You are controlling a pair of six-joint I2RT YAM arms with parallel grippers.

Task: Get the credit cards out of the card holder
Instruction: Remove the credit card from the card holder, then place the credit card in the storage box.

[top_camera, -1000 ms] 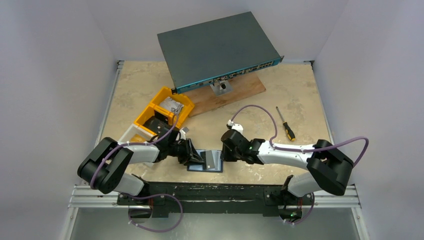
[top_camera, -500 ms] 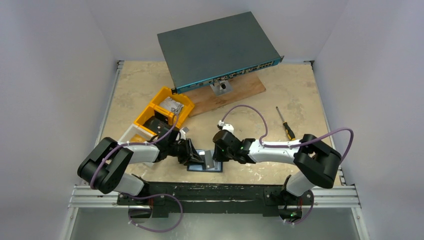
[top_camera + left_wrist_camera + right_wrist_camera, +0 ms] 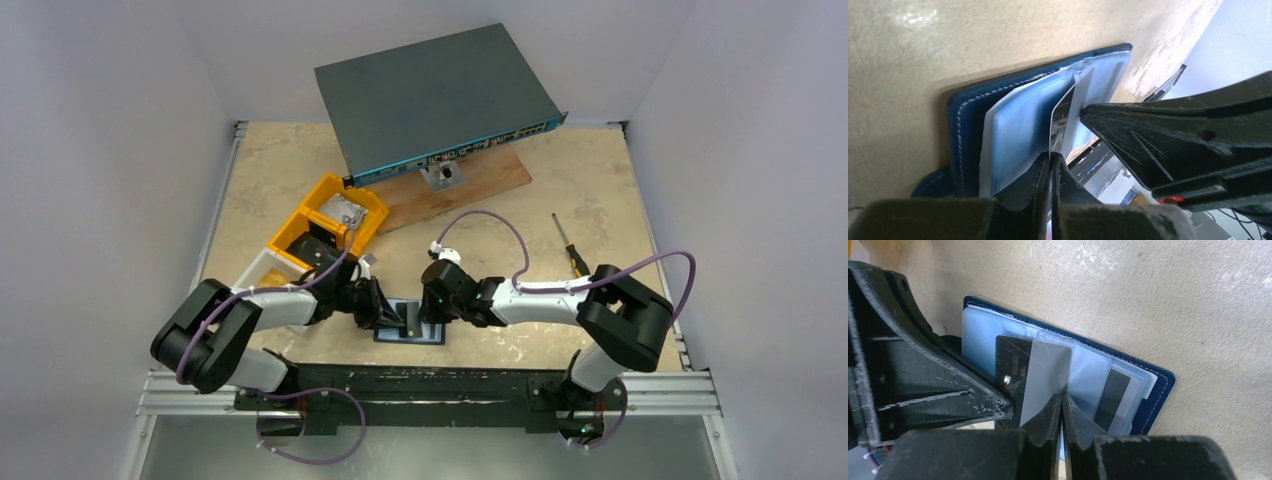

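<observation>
Navy-blue stitched folding card holder (image 3: 1162,384) lies open on the speckled beige bench (image 3: 1173,300) near its front edge, between the two arms. From its left, the left end effector (image 3: 1052,162) is clenched on the lower corner of a dark rectangular credit card (image 3: 1015,360) that sits partly out of a pale clear plastic sleeve (image 3: 1088,375). From the right, the right end effector (image 3: 1062,400) is pinched on that sleeve's edge where it overlaps the card, just beside the left one's tip.

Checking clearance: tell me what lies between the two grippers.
A raised sleeve holding a card, pinched by left gripper and right gripper; shown in both wrist views.
</observation>
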